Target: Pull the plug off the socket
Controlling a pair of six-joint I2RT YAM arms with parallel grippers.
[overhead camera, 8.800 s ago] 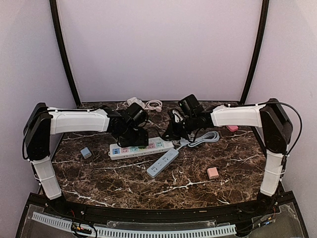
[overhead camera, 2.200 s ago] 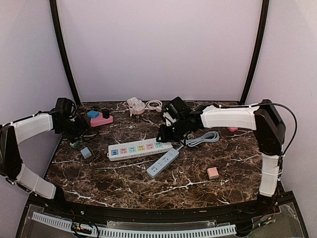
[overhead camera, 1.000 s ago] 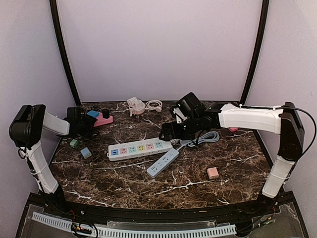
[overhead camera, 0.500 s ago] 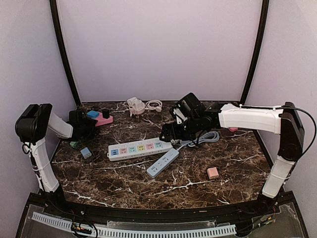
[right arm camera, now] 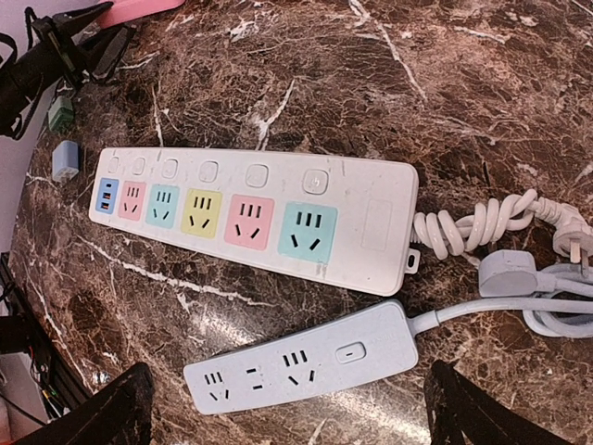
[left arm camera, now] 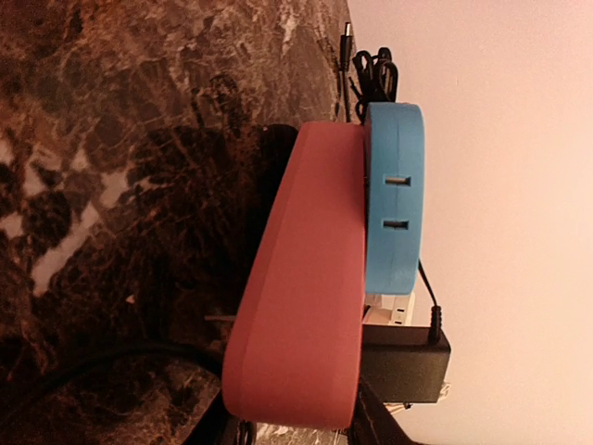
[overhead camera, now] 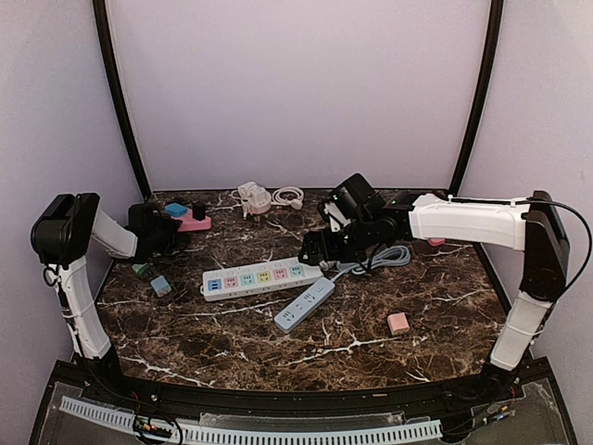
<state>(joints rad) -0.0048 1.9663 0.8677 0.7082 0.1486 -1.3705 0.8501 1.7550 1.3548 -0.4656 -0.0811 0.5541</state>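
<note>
A pink socket lies at the back left of the table. A black plug and a blue adapter sit in its top. The left wrist view looks across the socket, with the blue adapter close by and the black plug further back. My left gripper has its jaws against both sides of the socket's near end, and only the finger bases show. In the top view it is at the socket's left end. My right gripper hangs open over the power strips, holding nothing.
A white strip with coloured outlets and a pale blue strip lie mid-table, with a coiled cable to their right. White cords lie at the back. Small blocks sit at the left and right.
My left gripper has narrowed its jaws around the pink socket's end and moved a long way from mid-table to the back left. The right arm has stayed in place over the strips.
</note>
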